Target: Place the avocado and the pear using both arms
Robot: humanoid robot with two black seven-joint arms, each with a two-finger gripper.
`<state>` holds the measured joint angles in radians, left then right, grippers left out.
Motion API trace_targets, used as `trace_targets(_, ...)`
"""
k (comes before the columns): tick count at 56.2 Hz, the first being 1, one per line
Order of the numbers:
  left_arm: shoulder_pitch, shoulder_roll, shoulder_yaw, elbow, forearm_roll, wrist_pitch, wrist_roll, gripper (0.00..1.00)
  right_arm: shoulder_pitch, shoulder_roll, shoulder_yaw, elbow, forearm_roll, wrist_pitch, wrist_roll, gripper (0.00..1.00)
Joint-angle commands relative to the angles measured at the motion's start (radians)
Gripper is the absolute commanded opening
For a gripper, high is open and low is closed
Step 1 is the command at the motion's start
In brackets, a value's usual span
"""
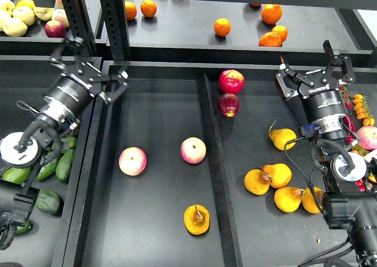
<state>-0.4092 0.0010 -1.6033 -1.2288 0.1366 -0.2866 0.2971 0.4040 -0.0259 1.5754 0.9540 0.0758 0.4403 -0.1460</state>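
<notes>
Nearest me, the squat yellow-orange pear (197, 219) with a brown patch lies in the tray; my left gripper (94, 59) and right gripper (313, 63) hover spread wide, empty.

The pear (197, 219), squat, yellow-orange with a dark brown patch by its stem, lies alone low in the middle bin, while the avocado (48, 200), dark glossy green, rests in the left bin.
</notes>
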Motion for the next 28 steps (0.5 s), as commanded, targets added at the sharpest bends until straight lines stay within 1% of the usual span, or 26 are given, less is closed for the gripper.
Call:
trace_targets(1, 0.000, -0.001, -0.076, 0.000, 0.001, 0.000, 0.000, 1.00, -0.001, 0.003, -0.003, -0.001, 0.001, 0.000, 0.000, 0.99)
trace_targets(18, 0.010, -0.001, -0.072, 0.000, 0.001, 0.000, 0.000, 1.00, -0.039, 0.003, -0.011, -0.043, 0.001, 0.002, 0.000, 0.99)
trace_targets(28, 0.038, -0.001, -0.069, 0.002, 0.001, 0.000, 0.002, 1.00, -0.070, 0.015, -0.017, -0.063, 0.001, -0.002, -0.003, 0.99)
